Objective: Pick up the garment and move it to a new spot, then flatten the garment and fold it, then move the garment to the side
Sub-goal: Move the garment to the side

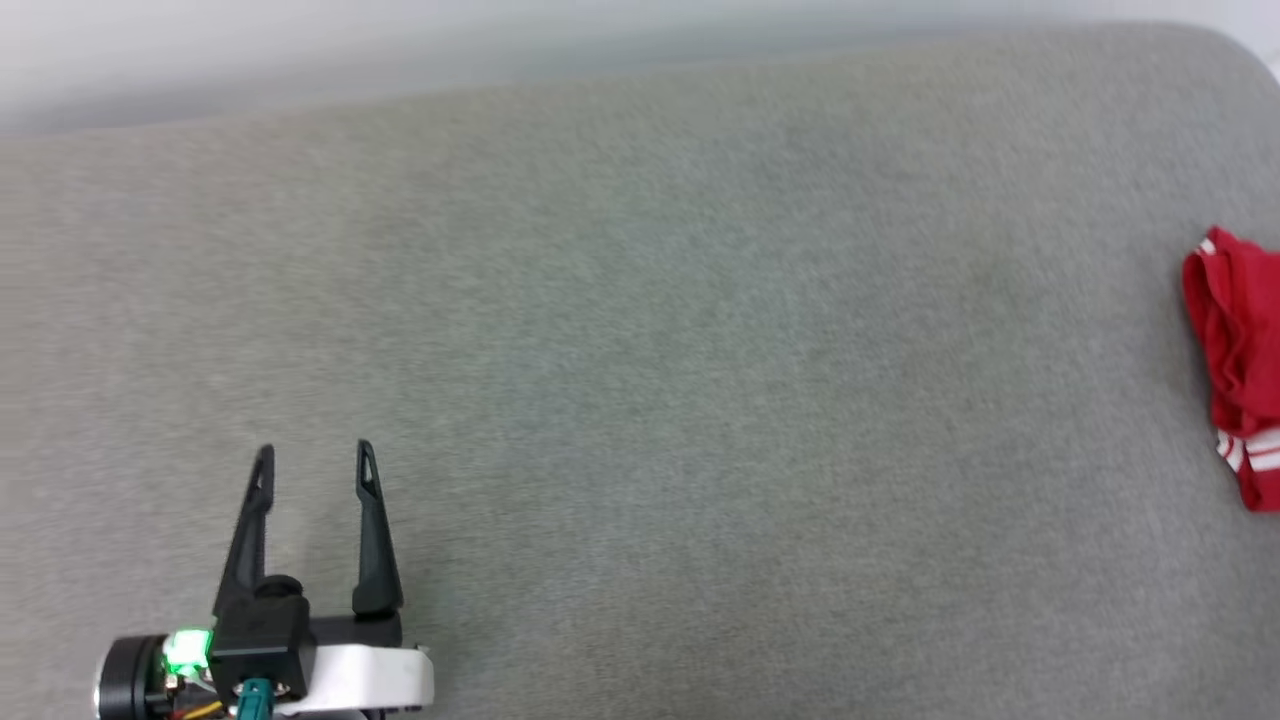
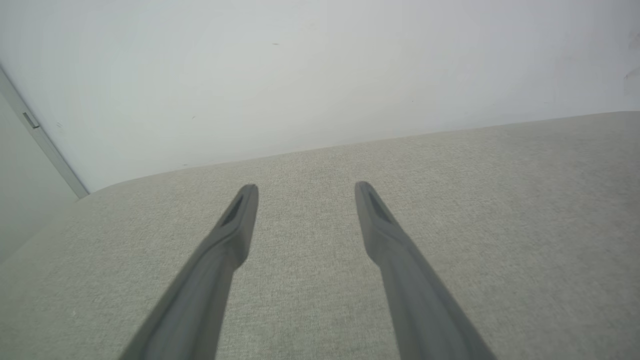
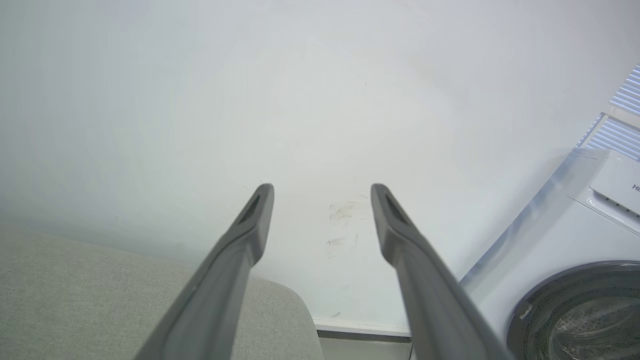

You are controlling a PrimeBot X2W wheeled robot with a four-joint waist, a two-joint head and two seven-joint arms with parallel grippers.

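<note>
a red garment (image 1: 1238,350) with white striped trim lies in a compact bundle at the far right edge of a wide grey cushion (image 1: 640,350), well apart from the left gripper (image 1: 315,450), which hovers over bare fabric at the near left. with the shirt off to the side and neither gripper on it, the task looks to be at its closing step, the move to the side, and that step appears done or close to it. whether the bundle is a tidy fold cannot be told, as the head view cuts it off at the edge. if it passes, the next move calls only for the arms to keep clear; if not, a reach back across to the right. the left gripper's jaws stand wide apart, holding and touching nothing. the right gripper (image 3: 322,186), aimed at a pale wall (image 3: 300,100) beside a washing machine (image 3: 575,250), is also spread wide and empty.
</note>
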